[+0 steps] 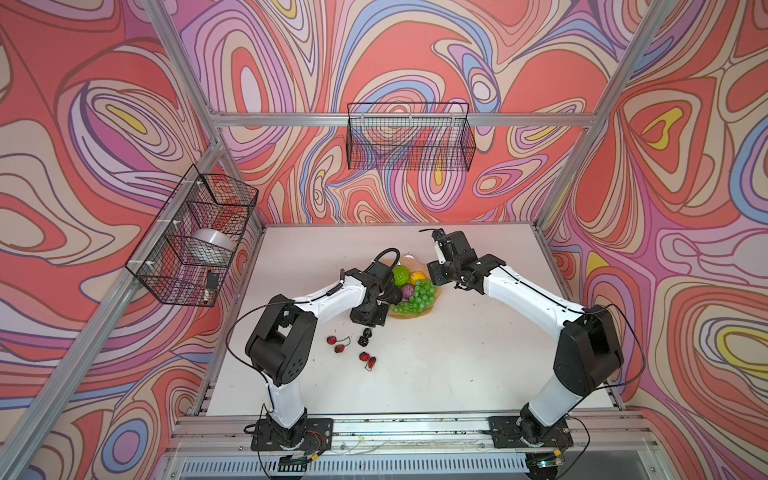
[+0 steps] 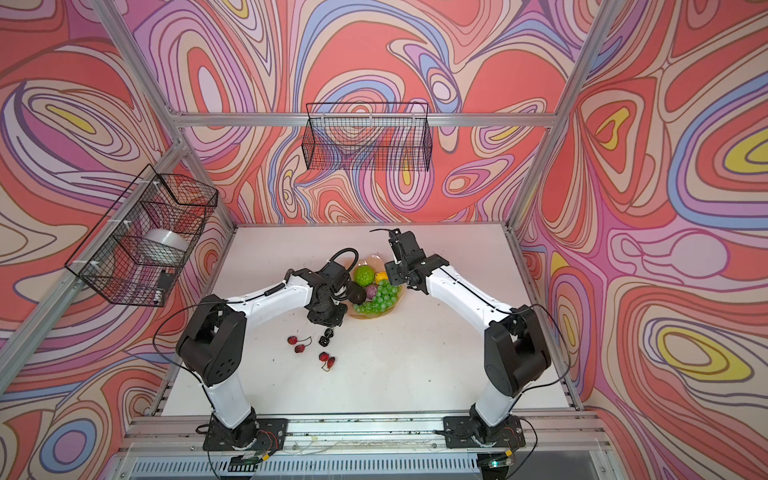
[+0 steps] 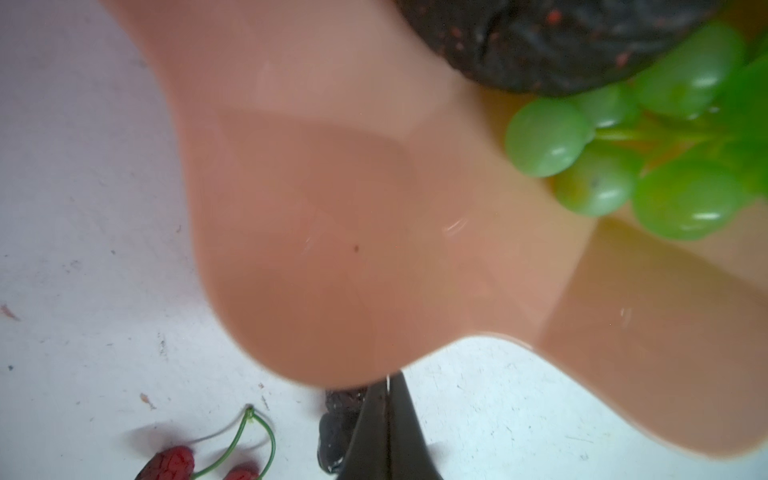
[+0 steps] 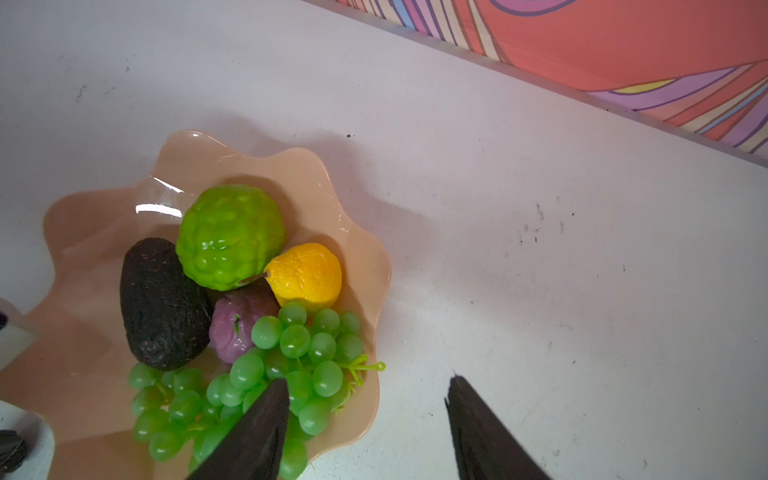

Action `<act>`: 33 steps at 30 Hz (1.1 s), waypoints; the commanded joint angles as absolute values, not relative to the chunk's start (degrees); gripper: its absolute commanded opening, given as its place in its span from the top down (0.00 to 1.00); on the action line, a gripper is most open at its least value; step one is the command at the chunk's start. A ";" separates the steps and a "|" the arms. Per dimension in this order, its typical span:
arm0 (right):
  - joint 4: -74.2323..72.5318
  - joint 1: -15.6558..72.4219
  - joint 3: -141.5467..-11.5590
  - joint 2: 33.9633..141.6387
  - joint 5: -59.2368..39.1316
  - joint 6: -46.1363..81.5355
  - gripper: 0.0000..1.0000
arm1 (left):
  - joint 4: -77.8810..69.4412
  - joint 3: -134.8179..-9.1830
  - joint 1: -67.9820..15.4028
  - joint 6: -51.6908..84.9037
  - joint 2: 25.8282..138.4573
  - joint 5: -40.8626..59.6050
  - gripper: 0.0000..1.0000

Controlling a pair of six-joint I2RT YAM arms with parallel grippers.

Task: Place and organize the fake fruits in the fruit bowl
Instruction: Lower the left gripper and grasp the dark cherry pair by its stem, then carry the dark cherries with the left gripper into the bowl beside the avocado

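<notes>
The peach fruit bowl (image 1: 408,260) (image 4: 104,216) sits mid-table. It holds a bumpy green ball (image 4: 230,237), a lemon (image 4: 305,272), a purple ball (image 4: 237,328), an avocado (image 4: 162,303) and green grapes (image 4: 291,353). Two red cherry pairs (image 1: 336,344) (image 1: 368,359) lie on the table in front of the bowl. My left gripper (image 3: 388,380) is at the bowl's near-left rim, pointing down. It is shut over the black cherry pair (image 1: 364,337) (image 3: 338,428), apparently on its stem. My right gripper (image 4: 368,380) hovers open over the bowl's right rim with nothing between its fingers.
A black wire basket (image 1: 409,137) hangs on the back wall. Another basket (image 1: 195,237) on the left wall holds a silvery roll. White tabletop (image 1: 457,365) stretches in front and to the right of the bowl. Metal frame posts bound the table.
</notes>
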State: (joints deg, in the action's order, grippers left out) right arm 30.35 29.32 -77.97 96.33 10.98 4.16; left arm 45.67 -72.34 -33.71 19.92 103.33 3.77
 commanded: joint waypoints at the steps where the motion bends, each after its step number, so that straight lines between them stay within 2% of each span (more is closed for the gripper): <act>1: 29.88 29.34 -78.47 97.38 10.47 4.93 0.36 | 48.57 -72.07 -33.82 20.07 99.98 2.96 1.00; 9: 29.55 29.27 -78.37 96.80 9.19 5.43 0.36 | 55.74 -75.18 -33.60 20.52 93.42 5.69 1.00; 16: 25.32 29.32 -75.42 94.10 6.96 7.08 0.38 | 59.47 -87.53 -31.81 19.85 92.46 11.75 1.00; 30: 25.83 29.27 -75.38 94.81 2.88 9.14 0.38 | 56.61 -109.36 -23.34 15.26 113.81 20.61 0.99; 33: 25.03 29.29 -74.69 94.58 3.25 9.14 0.38 | 58.60 -113.98 -23.24 13.19 119.17 18.63 0.99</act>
